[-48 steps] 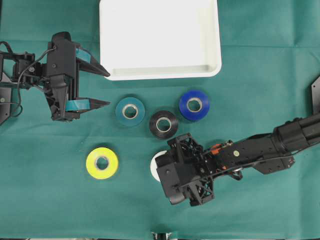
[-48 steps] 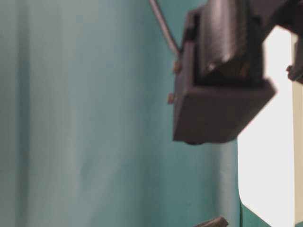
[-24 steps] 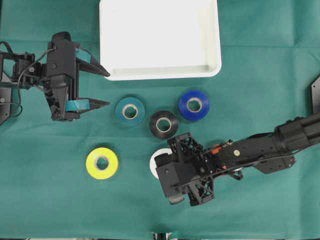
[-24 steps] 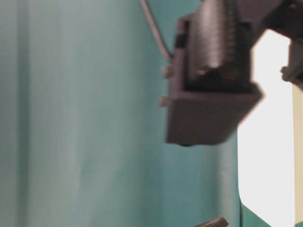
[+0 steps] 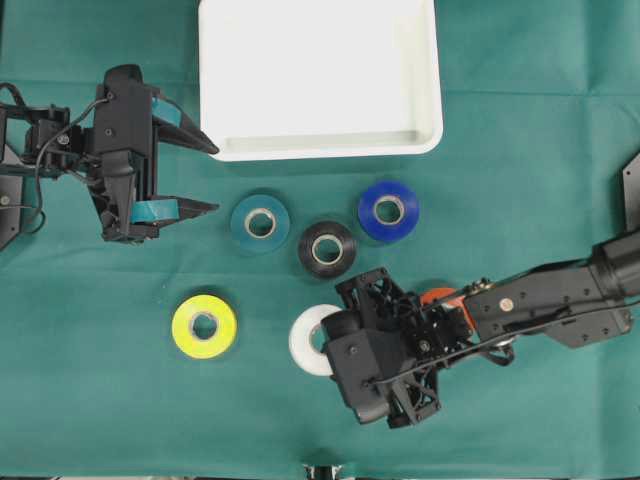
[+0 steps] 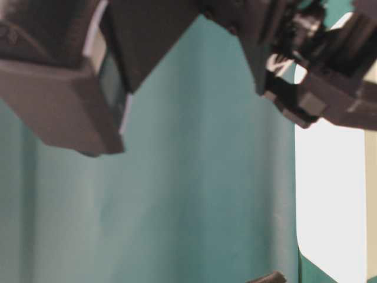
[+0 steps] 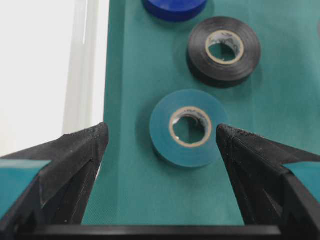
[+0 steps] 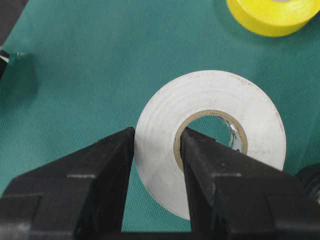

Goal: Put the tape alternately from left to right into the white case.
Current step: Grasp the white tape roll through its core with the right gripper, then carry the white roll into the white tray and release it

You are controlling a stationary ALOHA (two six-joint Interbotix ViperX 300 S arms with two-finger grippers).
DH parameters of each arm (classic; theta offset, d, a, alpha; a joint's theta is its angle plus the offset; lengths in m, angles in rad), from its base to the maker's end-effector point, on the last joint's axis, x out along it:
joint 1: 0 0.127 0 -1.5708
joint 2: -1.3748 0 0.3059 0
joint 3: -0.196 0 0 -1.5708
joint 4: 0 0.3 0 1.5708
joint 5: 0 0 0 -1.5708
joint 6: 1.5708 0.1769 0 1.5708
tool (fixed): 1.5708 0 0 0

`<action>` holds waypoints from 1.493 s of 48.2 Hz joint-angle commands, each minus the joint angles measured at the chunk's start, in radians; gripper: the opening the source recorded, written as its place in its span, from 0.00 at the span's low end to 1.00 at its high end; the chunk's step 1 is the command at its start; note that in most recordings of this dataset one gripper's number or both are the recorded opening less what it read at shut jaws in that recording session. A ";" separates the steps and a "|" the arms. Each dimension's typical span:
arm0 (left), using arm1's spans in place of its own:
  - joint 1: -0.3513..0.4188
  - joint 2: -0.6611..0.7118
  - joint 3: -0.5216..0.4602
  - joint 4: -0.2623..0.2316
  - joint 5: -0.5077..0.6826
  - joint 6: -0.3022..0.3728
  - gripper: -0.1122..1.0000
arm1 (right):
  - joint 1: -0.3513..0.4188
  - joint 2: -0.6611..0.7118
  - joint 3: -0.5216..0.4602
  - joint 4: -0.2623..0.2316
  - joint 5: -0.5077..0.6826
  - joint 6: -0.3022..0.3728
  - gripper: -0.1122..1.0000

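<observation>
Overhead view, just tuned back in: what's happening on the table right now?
The right gripper has its jaws shut on the wall of the white ring-shaped roll of tape, one jaw outside and one in the core. The left gripper waits open beside the teal roll. The yellow roll, black roll, blue roll and orange-red roll, mostly hidden under the right arm, lie on the green cloth. The shallow white rectangular case holds no tape.

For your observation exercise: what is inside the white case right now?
Nothing shows inside the white case: its floor is bare white plastic in the overhead view. Its far edge is cut off by the frame, so that strip goes unseen.
</observation>
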 commanded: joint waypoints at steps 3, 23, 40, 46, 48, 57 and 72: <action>0.000 -0.009 -0.018 -0.003 -0.002 0.000 0.97 | -0.029 -0.058 0.006 -0.005 -0.002 0.000 0.12; 0.000 -0.009 -0.015 -0.003 -0.002 0.000 0.97 | -0.186 -0.140 0.107 -0.075 0.000 0.000 0.12; -0.003 -0.009 -0.015 -0.003 -0.002 0.000 0.97 | -0.376 -0.192 0.198 -0.123 -0.005 0.000 0.12; -0.003 -0.009 -0.017 -0.003 0.000 0.000 0.97 | -0.434 -0.198 0.213 -0.126 -0.002 -0.002 0.12; -0.003 -0.009 -0.017 -0.003 0.000 0.000 0.97 | -0.454 -0.199 0.215 -0.129 -0.002 -0.002 0.12; -0.003 -0.009 -0.018 -0.003 0.000 0.000 0.97 | -0.543 -0.199 0.222 -0.175 -0.002 -0.002 0.12; -0.003 -0.006 -0.021 -0.003 -0.002 0.000 0.97 | -0.695 -0.196 0.222 -0.247 -0.038 -0.002 0.12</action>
